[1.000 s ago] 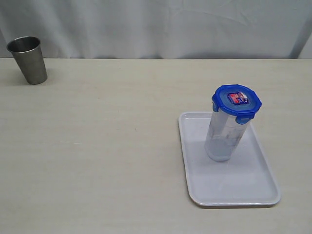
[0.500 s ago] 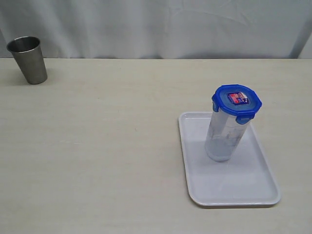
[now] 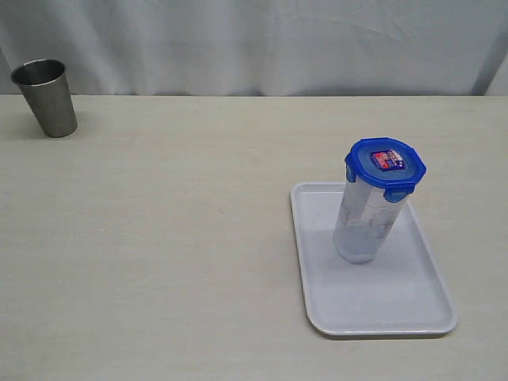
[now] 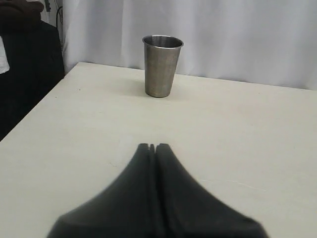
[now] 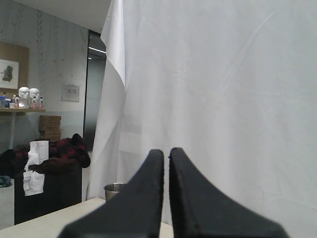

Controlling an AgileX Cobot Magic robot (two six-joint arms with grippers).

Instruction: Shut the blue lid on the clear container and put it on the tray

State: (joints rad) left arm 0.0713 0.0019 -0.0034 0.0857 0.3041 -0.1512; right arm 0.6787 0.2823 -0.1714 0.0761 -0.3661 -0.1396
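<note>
The clear container (image 3: 363, 224) stands upright on the white tray (image 3: 381, 305), toward its far end. The blue lid (image 3: 385, 167) sits on top of it, its red-and-white sticker facing up. Neither arm shows in the exterior view. My left gripper (image 4: 152, 147) is shut with nothing in it, low over bare table and facing the steel cup (image 4: 161, 65). My right gripper (image 5: 166, 152) is shut and empty too, raised and facing the white curtain. The container, lid and tray are out of both wrist views.
A steel cup (image 3: 46, 97) stands at the far left corner of the beige table (image 3: 159, 238); its rim (image 5: 113, 187) shows in the right wrist view. A white curtain (image 3: 254, 44) hangs behind the table. Dark furniture with clothes (image 5: 49, 168) sits beyond the table's edge.
</note>
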